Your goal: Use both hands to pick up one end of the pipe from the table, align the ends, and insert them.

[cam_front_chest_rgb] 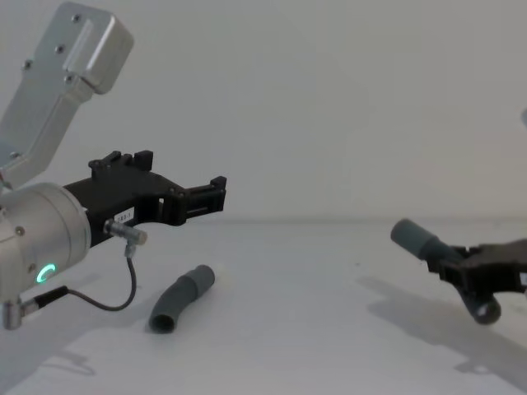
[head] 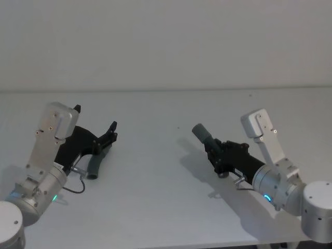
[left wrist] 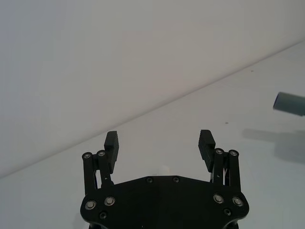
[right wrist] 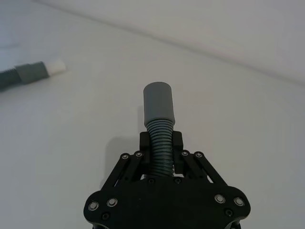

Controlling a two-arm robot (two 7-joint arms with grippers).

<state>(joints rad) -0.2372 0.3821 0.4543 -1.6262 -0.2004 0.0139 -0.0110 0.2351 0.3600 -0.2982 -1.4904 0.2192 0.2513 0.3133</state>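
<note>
One pipe piece (head: 95,167) lies on the white table (head: 155,207) at the left, also seen on the table in the chest view (cam_front_chest_rgb: 181,298). Its grey cuff and white tip (right wrist: 56,67) show in the right wrist view. My left gripper (head: 96,119) hovers open high above and behind it, with nothing between its fingers (left wrist: 112,141). My right gripper (head: 212,147) is shut on the ribbed body of the other pipe piece (right wrist: 159,143) and holds it off the table. Its smooth grey cuff (head: 201,133) points up and toward the left arm.
A pale wall rises behind the table's far edge (head: 166,89). A thin black cable (cam_front_chest_rgb: 115,300) loops under the left wrist, close to the lying piece. Bare table (head: 155,155) lies between the two arms.
</note>
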